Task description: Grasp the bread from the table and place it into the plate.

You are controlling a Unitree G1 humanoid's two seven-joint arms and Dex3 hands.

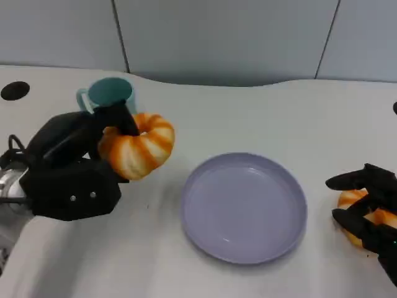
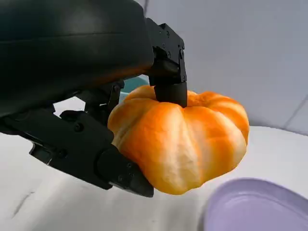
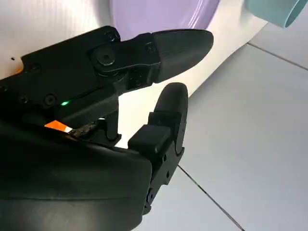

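- Head view: my left hand (image 1: 74, 167) grips a bread (image 1: 138, 146) off the table (image 1: 260, 112), fingers clamped on it, one over its top. It hangs left of the plate (image 1: 244, 207), just in front of a teal cup (image 1: 109, 95). I judge the grasp done and the carry to the plate in hand.
- Head view, next move: I would swing the bread right until it sits above the plate's middle, lower it, then let go. It is not yet above the rim, so releasing now would drop it on the table.
- Head view, containers: the plate holds nothing. I cannot see into the cup from this angle.
- Head view, right side: my right hand (image 1: 371, 208) rests over a second bread (image 1: 355, 200) near the table's right edge, fingers spread around it. I cannot tell whether they hold it.
- Left wrist view: the bread (image 2: 180, 139) fills the middle, pinched between a finger (image 2: 168, 77) on top and the black hand parts beneath. The hold looks firm to me. A bare arc of the plate (image 2: 255, 207) shows at the corner below it, well short of the bread.
- Right wrist view: the fingers (image 3: 168, 120) of my right hand are curled, with gaps between them. A sliver of orange (image 3: 57, 126) shows by the shell, likely the second bread. The plate (image 3: 163, 12) and the cup (image 3: 276, 12) lie beyond.
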